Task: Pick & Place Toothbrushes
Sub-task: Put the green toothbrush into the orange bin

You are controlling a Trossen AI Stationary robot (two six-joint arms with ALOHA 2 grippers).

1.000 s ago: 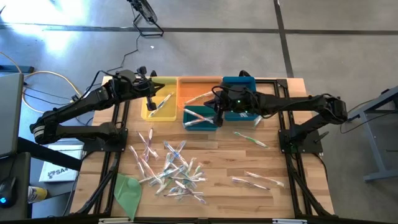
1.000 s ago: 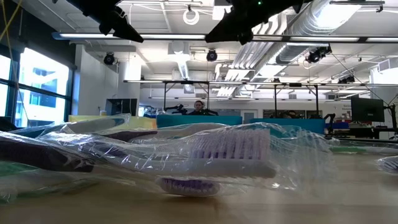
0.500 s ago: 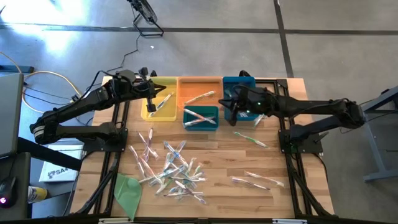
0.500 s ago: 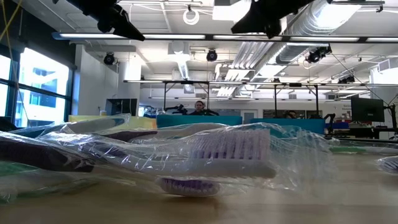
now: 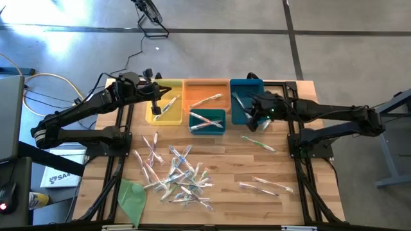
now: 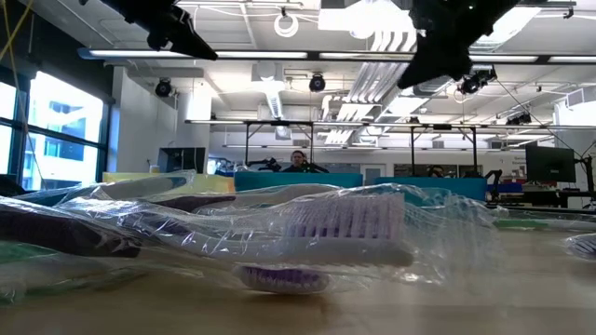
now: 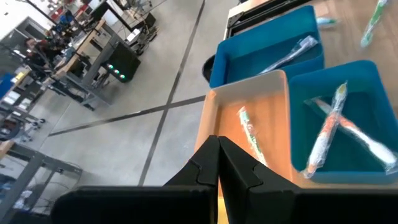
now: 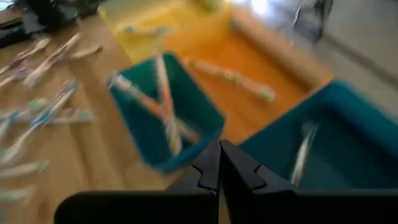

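Two grippers: both closed on nothing; your left gripper (image 5: 156,109) hangs over the yellow bin (image 5: 165,108), your right gripper (image 5: 252,122) over the blue bin's (image 5: 243,102) near edge.
Nearest brush: a green toothbrush (image 5: 259,142) lies on the bench (image 5: 308,160) just toward you from the right gripper.
Its axis: slanted, running away from the bins toward the bench's right side.
Pile (image 5: 176,173): mid-bench, well apart from both grippers.
Nearer arm: judge the right.
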